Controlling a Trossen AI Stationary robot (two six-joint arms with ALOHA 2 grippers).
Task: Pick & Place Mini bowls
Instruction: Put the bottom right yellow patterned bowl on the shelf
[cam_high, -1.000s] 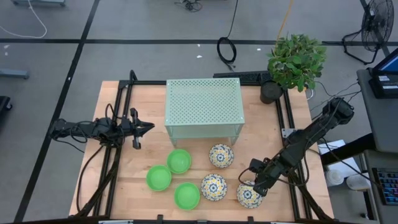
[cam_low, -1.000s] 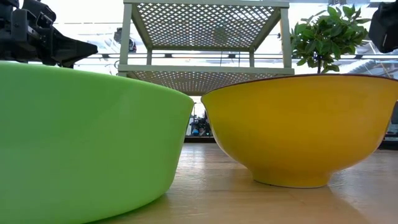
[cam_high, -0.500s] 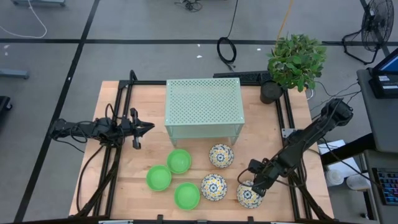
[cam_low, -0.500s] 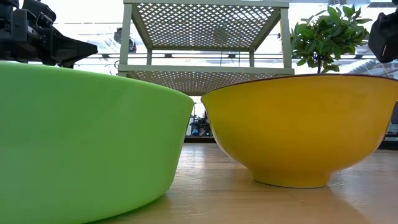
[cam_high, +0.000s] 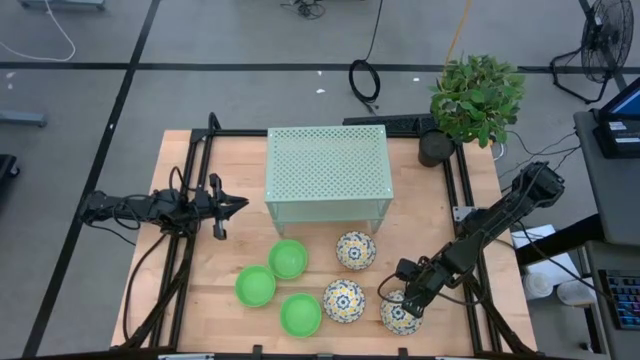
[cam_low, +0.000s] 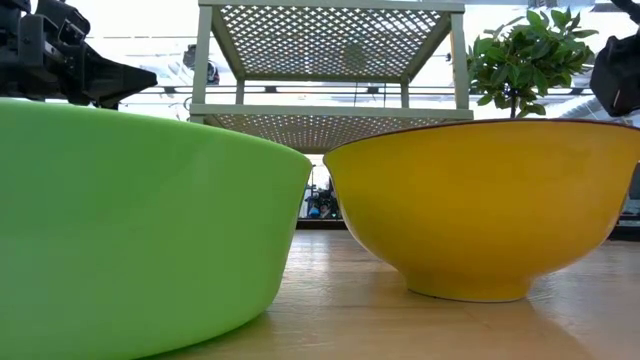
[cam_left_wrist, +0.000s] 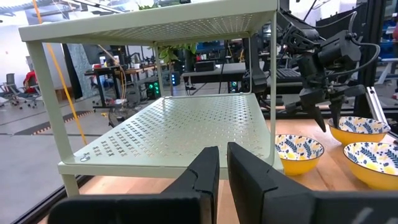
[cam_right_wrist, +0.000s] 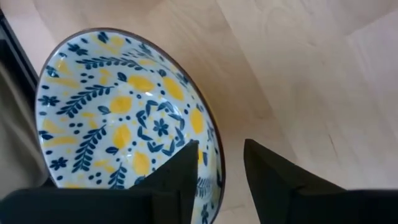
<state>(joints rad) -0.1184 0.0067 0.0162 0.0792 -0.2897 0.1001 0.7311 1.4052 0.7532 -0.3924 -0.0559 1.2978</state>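
Six mini bowls sit on their bases near the table's near edge. Three are green (cam_high: 288, 258), (cam_high: 255, 286), (cam_high: 301, 314), and three are floral (cam_high: 355, 250), (cam_high: 343, 300), (cam_high: 402, 315). My right gripper (cam_high: 393, 297) is open, low over the rightmost floral bowl (cam_right_wrist: 124, 118). In the right wrist view, one finger (cam_right_wrist: 185, 163) stands inside the bowl's rim (cam_right_wrist: 214, 149) and the other finger (cam_right_wrist: 267, 163) outside it; I see no touch. My left gripper (cam_high: 240, 205) waits shut at the table's left, pointing at the pale green stand (cam_high: 327, 175).
The perforated stand (cam_left_wrist: 180, 118) stands on its legs at the table's middle far side. A potted plant (cam_high: 475, 100) is at the far right corner. Black frame rails (cam_high: 465, 200) run along both table sides. Bare wood lies between the bowls and the right rail.
My right gripper has come down and a little toward the table's left, closer over the rightmost floral bowl. The bowls have stayed in place.
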